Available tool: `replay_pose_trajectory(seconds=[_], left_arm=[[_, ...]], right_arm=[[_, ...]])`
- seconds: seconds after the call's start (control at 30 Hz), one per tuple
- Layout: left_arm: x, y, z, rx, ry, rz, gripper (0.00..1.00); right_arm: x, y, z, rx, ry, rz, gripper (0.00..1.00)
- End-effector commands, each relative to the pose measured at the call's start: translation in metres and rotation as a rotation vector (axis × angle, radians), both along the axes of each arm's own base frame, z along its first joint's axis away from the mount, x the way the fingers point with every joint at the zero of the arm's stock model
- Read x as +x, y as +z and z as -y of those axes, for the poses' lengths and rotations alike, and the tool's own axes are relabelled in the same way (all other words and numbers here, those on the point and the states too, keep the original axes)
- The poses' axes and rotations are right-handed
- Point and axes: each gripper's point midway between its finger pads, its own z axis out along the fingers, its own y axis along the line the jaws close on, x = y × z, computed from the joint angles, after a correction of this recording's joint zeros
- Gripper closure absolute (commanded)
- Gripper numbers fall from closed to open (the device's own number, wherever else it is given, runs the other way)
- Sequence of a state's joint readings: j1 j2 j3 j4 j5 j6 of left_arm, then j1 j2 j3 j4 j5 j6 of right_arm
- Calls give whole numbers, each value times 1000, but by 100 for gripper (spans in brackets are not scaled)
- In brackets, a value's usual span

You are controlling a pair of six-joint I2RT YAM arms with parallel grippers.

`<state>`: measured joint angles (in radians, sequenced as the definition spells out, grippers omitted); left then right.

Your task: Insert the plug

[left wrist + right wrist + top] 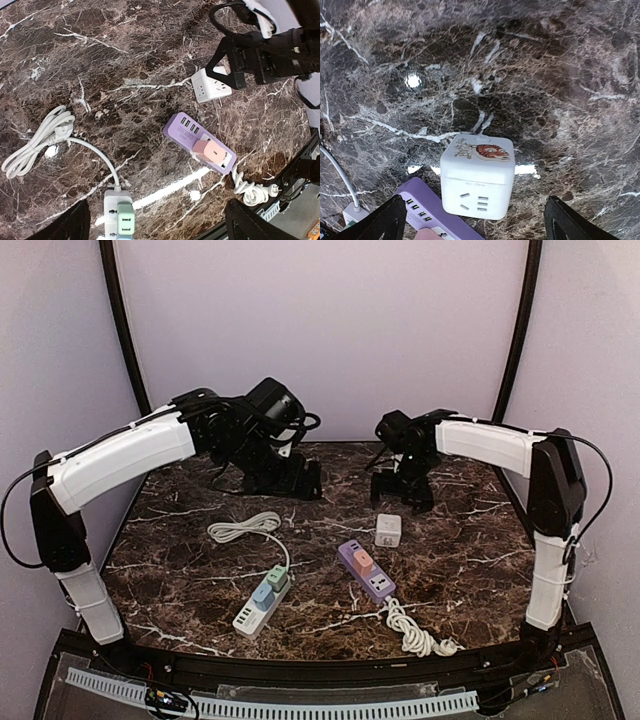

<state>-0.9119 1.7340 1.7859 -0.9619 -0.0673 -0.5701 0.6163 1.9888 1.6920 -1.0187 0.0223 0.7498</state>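
1. White cube plug with tiger sticker (388, 531) lies on the dark marble table (190, 555), just behind the purple power strip (366, 570); white power strip (260, 605) sits further left.
2. I see left claw (298, 483) and right claw (402, 497) spread, empty.

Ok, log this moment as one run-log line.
left gripper: open, empty | right gripper: open, empty, aimed at white cube adapter | white cube adapter: loose on table, not in purple power strip

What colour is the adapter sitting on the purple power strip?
The adapter is pink, seen best in the left wrist view.
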Motion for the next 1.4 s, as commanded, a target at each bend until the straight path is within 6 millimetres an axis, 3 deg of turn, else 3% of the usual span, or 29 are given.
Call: replay_pose_trajectory(seconds=[0.0, 0.2, 0.3, 0.4, 0.53, 0.7, 1.03, 1.37], left_arm=[[18, -15, 29, -4, 30, -25, 7], [35, -29, 83, -42, 37, -18, 9], [37, -51, 110, -38, 39, -20, 9], [38, -69, 127, -48, 62, -39, 8], [42, -84, 155, -66, 34, 7, 4], [51, -102, 182, -70, 26, 81, 4], [74, -136, 197, -24, 44, 202, 1], [74, -161, 210, -7, 34, 212, 6]], right_arm=[[7, 37, 31, 9, -34, 81, 4], [-2, 66, 94, -54, -132, 136, 2], [-10, 86, 123, -85, -180, 176, 2], [-20, 105, 137, -81, -197, 224, 2], [-37, 121, 140, -31, -192, 257, 2], [-56, 122, 139, 9, -160, 243, 2], [-87, 121, 144, 41, -132, 223, 2], [-112, 120, 159, 13, -151, 211, 2]])
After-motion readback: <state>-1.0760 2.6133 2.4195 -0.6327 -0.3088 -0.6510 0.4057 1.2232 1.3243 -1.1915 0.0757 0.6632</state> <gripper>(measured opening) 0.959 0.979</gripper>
